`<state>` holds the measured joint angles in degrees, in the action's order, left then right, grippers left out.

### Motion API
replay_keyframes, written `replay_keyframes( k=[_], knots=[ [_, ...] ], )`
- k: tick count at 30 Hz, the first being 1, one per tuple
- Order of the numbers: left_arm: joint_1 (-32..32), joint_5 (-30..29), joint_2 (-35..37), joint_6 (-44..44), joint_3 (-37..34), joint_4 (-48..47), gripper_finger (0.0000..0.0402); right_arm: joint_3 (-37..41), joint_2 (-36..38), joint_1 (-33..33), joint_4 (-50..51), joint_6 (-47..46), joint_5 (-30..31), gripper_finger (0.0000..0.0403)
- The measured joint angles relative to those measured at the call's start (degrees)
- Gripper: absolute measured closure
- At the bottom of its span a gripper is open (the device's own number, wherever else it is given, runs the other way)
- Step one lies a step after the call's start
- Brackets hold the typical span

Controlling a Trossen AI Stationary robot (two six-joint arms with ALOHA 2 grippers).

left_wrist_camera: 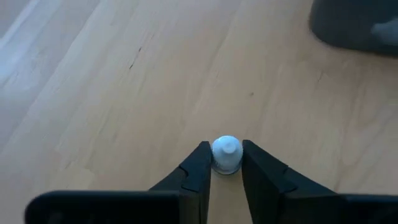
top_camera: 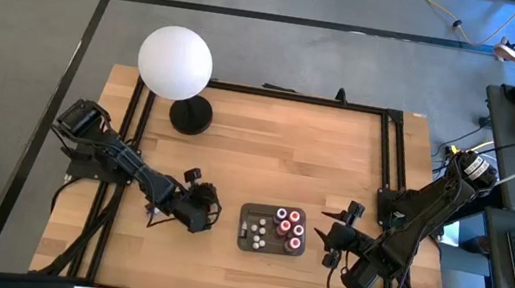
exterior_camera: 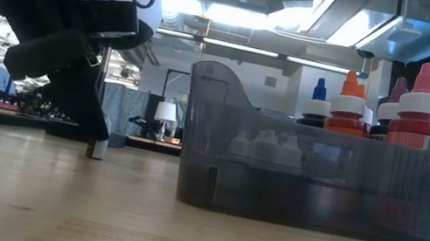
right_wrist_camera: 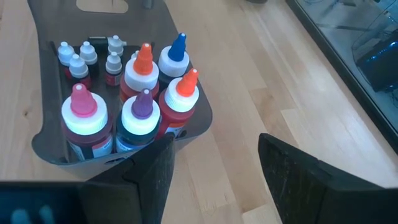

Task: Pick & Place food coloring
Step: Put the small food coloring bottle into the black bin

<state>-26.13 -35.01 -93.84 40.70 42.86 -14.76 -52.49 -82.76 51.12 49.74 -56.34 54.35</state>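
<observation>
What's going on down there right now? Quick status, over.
Left tool shut on small white-capped bottle, on the table beside the tray. Right tool open, waiting by the tray. Nothing in the way.

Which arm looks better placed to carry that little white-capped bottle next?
The left. Its gripper is already closed around the small bottle on the table, while the right gripper waits open beside the tray.

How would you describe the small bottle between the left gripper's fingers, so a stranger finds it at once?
Start at the dark grey tray of bottles on the wooden table. The left gripper stands beside it, shut on one tiny white-capped bottle. Unlike the others, it is between the gripper's fingers.
</observation>
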Motion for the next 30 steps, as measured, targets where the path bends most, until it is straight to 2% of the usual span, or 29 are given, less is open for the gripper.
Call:
replay_keyframes(
  k=[7, 15, 19, 25, 30],
  knots=[
    [0.0, 0.3, 0.0, -5.5, 3.6, -0.2, 0.0334, 0.0, 0.0, 0.0, 0.0, 0.0, 0.0, 0.0170],
    [0.0, -0.3, 0.5, -16.5, 14.5, 0.1, 0.0335, 0.0, 0.0, 0.0, 0.0, -0.1, 0.0, 0.0170],
    [0.3, -0.5, 0.6, -20.2, 17.5, 1.7, 0.0335, 0.0, 0.0, 0.0, 0.0, -0.1, 0.0, 0.0170],
    [0.3, 8.4, -2.2, -24.6, 17.7, 11.9, 0.0335, 0.0, 0.0, 0.0, 0.0, -0.1, 0.0, 0.0170],
    [0.7, 12.5, -7.4, -26.5, 17.7, 19.3, 0.0335, 0.0, 0.0, 0.0, -0.1, -0.1, 0.0, 0.0170]
  ],
)
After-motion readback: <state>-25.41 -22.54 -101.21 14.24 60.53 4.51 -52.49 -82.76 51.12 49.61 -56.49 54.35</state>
